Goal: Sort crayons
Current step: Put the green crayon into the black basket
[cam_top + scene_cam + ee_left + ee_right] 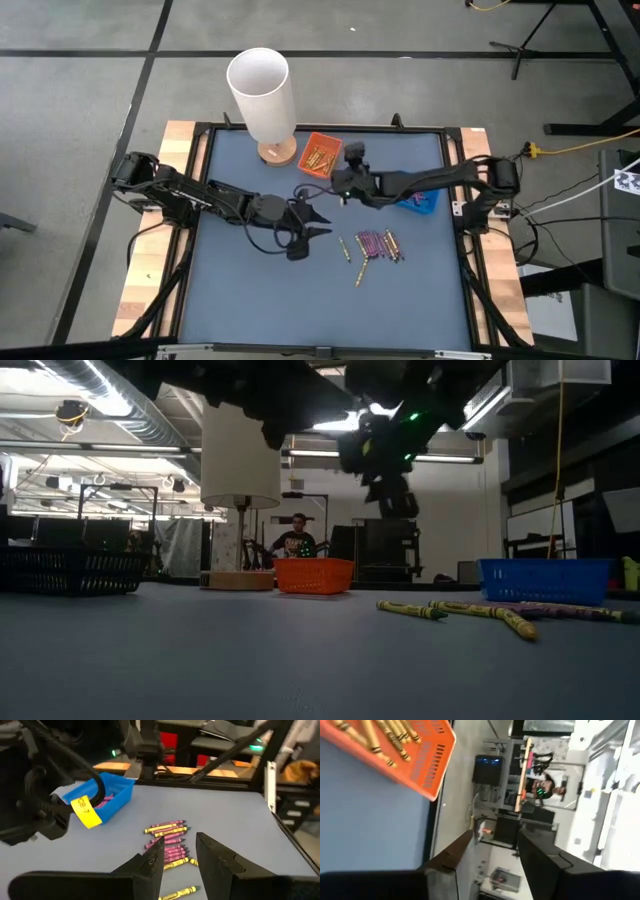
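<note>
Loose crayons point(372, 246), purple and yellow-gold, lie flat on the blue-grey mat right of centre; they also show in the left wrist view point(169, 840) and the low view point(470, 610). An orange tray point(320, 155) at the far side holds yellow crayons point(385, 735). A blue tray point(418, 201) at the right holds purple crayons point(105, 802). My left gripper point(316, 222) is open and empty above the mat, left of the loose crayons point(182, 862). My right gripper point(338, 188) is open and empty, just beside the orange tray point(492, 865).
A white lamp point(262, 90) on a wooden base point(278, 152) stands at the far side, left of the orange tray. A black frame point(205, 180) borders the mat. A black basket point(65, 570) shows far left in the low view. A person point(296, 540) sits in the room behind.
</note>
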Controlling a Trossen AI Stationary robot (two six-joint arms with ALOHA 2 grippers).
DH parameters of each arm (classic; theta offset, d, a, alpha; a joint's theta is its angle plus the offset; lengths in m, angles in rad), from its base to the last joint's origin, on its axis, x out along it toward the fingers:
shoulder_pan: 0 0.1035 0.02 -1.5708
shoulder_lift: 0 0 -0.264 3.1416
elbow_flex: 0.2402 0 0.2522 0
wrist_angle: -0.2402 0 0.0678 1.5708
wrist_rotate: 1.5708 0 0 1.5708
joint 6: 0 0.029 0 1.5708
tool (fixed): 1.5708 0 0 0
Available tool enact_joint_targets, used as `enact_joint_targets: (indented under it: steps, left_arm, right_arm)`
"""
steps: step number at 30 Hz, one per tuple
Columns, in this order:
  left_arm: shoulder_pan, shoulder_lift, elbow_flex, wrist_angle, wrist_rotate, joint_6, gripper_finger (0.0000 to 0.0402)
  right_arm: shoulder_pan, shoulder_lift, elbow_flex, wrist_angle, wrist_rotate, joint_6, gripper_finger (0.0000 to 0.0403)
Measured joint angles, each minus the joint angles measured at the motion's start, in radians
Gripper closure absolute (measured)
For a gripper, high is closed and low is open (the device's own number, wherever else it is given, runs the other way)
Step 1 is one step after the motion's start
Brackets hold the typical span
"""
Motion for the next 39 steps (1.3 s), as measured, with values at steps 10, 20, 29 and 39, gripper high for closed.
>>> enact_joint_targets:
  steps: [10, 20, 29, 39]
  left_arm:
    - [0.0, 0.021, 0.002, 0.15, 0.095, 0.156, 0.0285]
    - [0.03, 0.208, 0.121, 0.243, 0.153, 0.174, 0.0228]
    - [0.071, 0.371, 0.26, 0.239, 0.356, 0.206, 0.0245]
    - [0.079, 0.5, 0.286, 0.181, 0.417, 0.216, 0.0252]
  right_arm:
    - [0.101, -0.216, 0.0, -0.67, -0.091, 0.753, 0.0253]
    - [0.223, -0.372, 0.0, -1.062, -0.403, 1.252, 0.0253]
    - [0.348, -0.457, 0.0, -1.29, -0.462, 1.502, 0.0253]
    - [0.367, -0.528, 0.0, -1.391, -0.461, 1.741, 0.0253]
